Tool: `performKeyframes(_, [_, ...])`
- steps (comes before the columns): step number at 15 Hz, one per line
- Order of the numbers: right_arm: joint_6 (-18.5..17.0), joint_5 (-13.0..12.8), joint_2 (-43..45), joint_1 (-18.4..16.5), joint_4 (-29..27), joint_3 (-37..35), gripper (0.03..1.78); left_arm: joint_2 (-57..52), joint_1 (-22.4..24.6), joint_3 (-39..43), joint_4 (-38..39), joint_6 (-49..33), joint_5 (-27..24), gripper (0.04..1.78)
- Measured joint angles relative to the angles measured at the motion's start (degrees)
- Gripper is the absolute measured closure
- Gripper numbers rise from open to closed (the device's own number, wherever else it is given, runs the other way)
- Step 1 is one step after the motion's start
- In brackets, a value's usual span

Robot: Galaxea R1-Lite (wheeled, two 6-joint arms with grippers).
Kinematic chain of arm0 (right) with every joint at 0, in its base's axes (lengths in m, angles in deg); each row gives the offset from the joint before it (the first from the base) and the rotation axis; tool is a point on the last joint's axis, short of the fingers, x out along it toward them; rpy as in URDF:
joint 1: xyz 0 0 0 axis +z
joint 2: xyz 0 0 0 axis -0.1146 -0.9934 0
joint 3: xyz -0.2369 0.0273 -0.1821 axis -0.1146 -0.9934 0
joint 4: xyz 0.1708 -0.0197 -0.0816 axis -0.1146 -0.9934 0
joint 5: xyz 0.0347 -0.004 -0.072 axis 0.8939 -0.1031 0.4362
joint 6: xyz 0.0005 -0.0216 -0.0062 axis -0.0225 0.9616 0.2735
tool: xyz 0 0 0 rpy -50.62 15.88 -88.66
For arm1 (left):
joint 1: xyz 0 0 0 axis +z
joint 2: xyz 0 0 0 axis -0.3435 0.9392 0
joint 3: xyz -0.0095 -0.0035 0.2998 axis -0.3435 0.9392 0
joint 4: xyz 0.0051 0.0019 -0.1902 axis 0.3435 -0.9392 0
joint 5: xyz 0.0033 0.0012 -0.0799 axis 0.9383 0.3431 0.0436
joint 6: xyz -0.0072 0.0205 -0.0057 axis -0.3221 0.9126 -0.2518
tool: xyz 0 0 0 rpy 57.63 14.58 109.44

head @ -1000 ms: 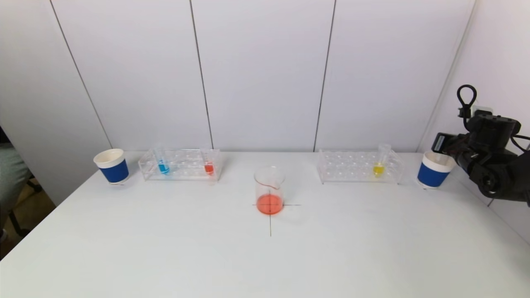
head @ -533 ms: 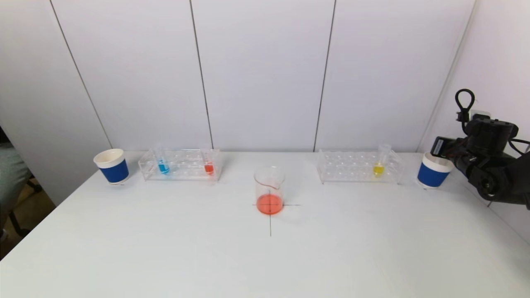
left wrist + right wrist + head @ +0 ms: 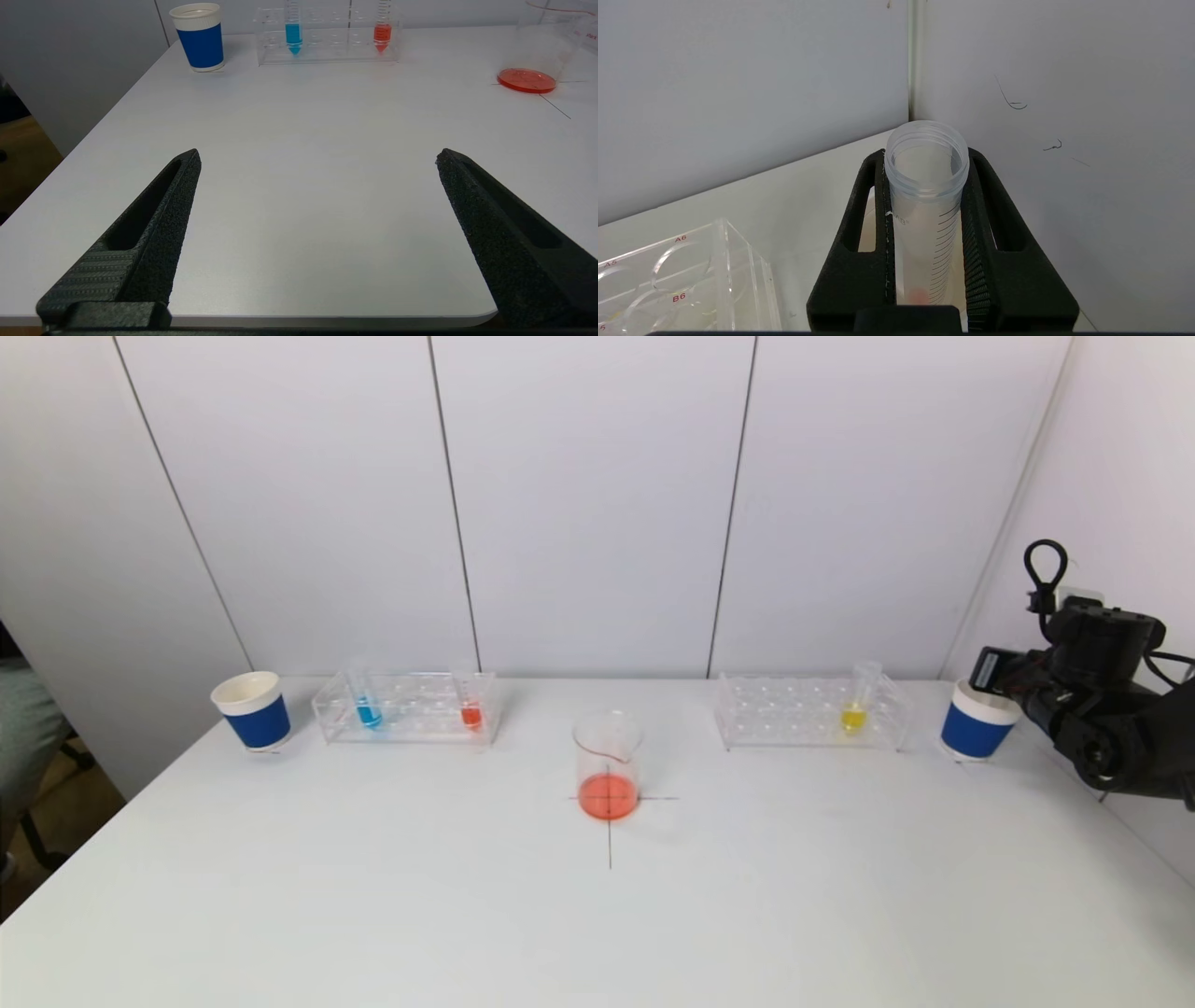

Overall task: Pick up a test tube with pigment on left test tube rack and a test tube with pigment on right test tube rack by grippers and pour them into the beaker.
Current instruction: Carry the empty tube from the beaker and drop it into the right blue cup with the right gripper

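The left test tube rack (image 3: 411,714) holds a blue-pigment tube (image 3: 367,707) and a red-pigment tube (image 3: 470,709). One yellow-pigment tube (image 3: 853,711) stands in the right test tube rack (image 3: 794,714). The beaker (image 3: 608,761) stands mid-table on a cross mark, with orange-red liquid in its bottom. My right gripper (image 3: 924,157) is shut on a nearly empty test tube (image 3: 927,219) with a faint red trace at its tip, held by the right blue cup (image 3: 976,723). My left gripper (image 3: 318,153) hangs open over the table's near edge, out of the head view.
A second blue paper cup (image 3: 252,711) stands left of the left rack. The right arm (image 3: 1106,737) reaches in past the table's right edge, close to the side wall. White wall panels rise just behind the racks.
The right arm has barely moved, and the right blue cup shows about as much as before. Racks, tubes and beaker have not moved.
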Motion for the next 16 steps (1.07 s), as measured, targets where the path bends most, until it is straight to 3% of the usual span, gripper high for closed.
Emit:
performKeyframes(6, [-1.46,0.05,-0.02,0.05,0.00,0.05,1.34,0.00,0.00,0.00,0.00,0.02,0.00,0.06])
performKeyframes(9, [-1.62,0.00,-0.02,0.07,0.00,0.07,1.22,0.00,0.00,0.00,0.00,0.00,0.00,0.06])
performKeyframes(11, [-1.62,0.00,-0.02,0.07,0.02,0.09,1.01,0.00,0.00,0.00,0.00,0.02,0.00,0.06])
performKeyframes(16, [-1.60,-0.02,0.11,0.09,0.00,-0.02,0.27,0.00,0.00,0.00,0.00,0.00,0.02,0.06])
